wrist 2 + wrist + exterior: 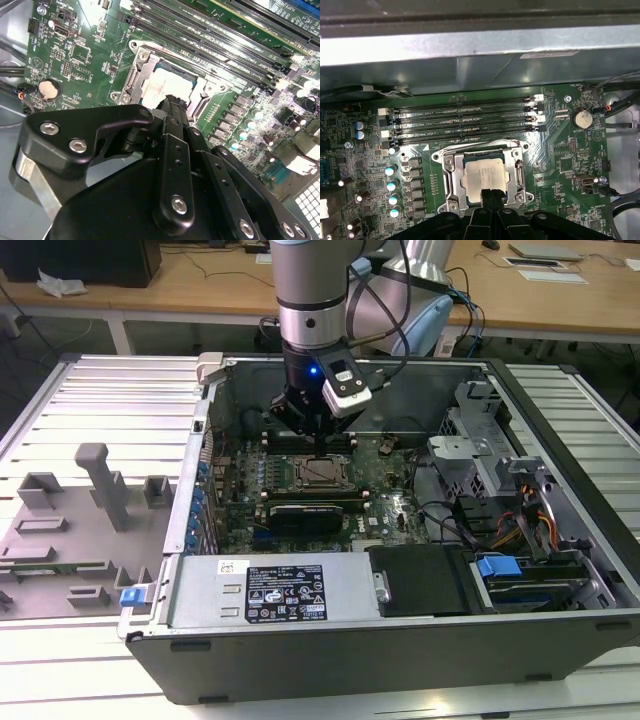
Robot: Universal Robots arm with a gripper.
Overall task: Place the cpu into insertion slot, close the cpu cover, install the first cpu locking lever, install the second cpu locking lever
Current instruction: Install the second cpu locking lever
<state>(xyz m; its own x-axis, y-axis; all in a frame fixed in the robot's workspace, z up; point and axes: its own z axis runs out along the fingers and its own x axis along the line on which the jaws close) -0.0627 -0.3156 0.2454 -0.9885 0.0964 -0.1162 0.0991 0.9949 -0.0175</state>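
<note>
Silver-grey arm [312,290], black cables, black hand [170,107] with silver screws.

The cpu [485,175] sits in its socket (gripper [491,194] just above).

1. A bench of pale grey ribbed metal slats [110,390] carries everything.
2. An open dark grey metal computer case [400,660] lies on its side directly on the bench, its green motherboard facing up.
3. To the exterior view's left of the computer case, a flat grey plastic fixture plate [60,540] with upright blocks and posts rests on the slats, just beside the case wall.
4. On both sides of the computer case, bare slats [560,380] run to the bench's far edge.
</note>
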